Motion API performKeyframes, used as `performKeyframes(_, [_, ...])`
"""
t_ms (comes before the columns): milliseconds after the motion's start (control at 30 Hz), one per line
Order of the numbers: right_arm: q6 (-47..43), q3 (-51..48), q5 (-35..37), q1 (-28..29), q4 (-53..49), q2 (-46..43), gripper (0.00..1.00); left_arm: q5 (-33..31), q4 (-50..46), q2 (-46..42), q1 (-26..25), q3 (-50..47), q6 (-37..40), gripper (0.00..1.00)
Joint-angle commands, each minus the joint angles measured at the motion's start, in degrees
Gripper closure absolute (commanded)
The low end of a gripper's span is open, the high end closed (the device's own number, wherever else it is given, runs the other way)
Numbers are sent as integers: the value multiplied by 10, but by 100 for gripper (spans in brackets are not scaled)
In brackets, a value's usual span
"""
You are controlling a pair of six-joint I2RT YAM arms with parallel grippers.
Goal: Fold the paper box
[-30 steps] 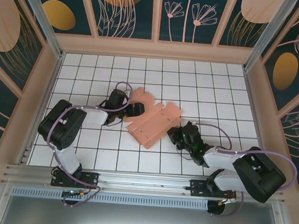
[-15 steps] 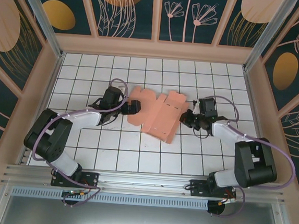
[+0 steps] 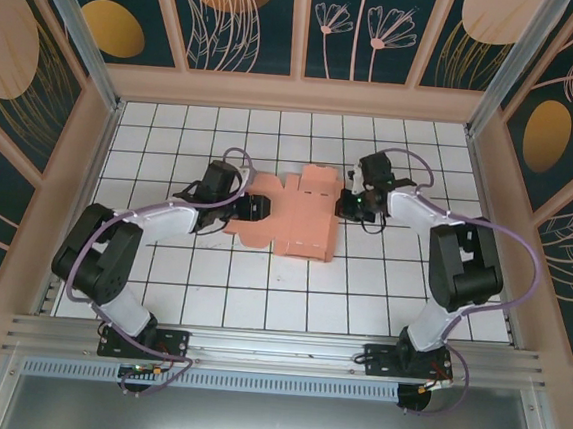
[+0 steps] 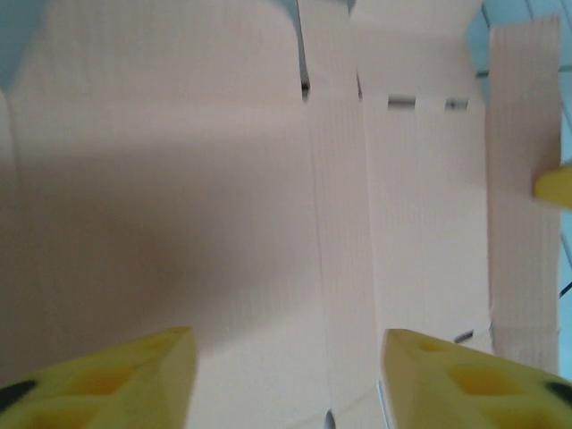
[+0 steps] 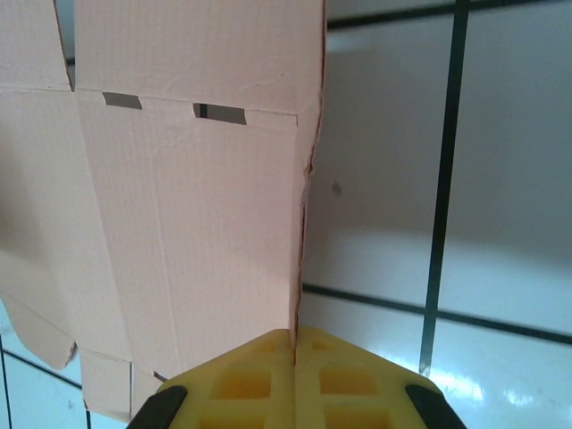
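Since a second ago the right arm has moved farther from the near side, still at the right edge of the paper box (image 3: 296, 220), which has turned squarer to the tile lines. The right gripper (image 3: 350, 206) has its jaws pressed together, pinching the card's right edge strip. The left gripper (image 3: 255, 210) sits at the left edge, jaws spread over the card face, gripping nothing.

Progress, judged: early. The blank lies flat mid-tabletop (image 3: 259, 302), only the right edge strip raised, slots (image 5: 219, 113) unfilled; most folding remains.

Room: bare tiles on every side, wooden walls (image 3: 297, 95) well apart. The left and right edges have grippers at them; near and far edges are free.
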Motion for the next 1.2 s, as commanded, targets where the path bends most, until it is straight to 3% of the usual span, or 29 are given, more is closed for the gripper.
performKeyframes(0, [9,22,40,11,3,25,98,38,-6,33,1,8,-26,50])
performKeyframes(33, [17,19,51,14,18,27,96,42,2,35,1,4,-33,52])
performKeyframes(233, [46,-46,111,43,137,-24,56,6,4,82,1,-7,-68,64])
performKeyframes(367, [84,-135,150,49,232,-93,48,-10,1,90,1,-19,-112,71])
performKeyframes(567, [171,-299,169,51,383,-213,47,-5,48,77,1,-61,-162,72])
performKeyframes(733, [220,-389,159,79,502,-249,47,-2,61,79,1,-66,-173,71])
performKeyframes(900, [243,-412,168,93,547,-227,49,-3,60,76,1,-66,-172,71])
performKeyframes(1100, [239,-395,167,93,551,-193,65,-1,63,78,1,-67,-174,70])
performKeyframes(1167, [231,-390,175,93,549,-184,66,2,65,75,1,-67,-170,69])
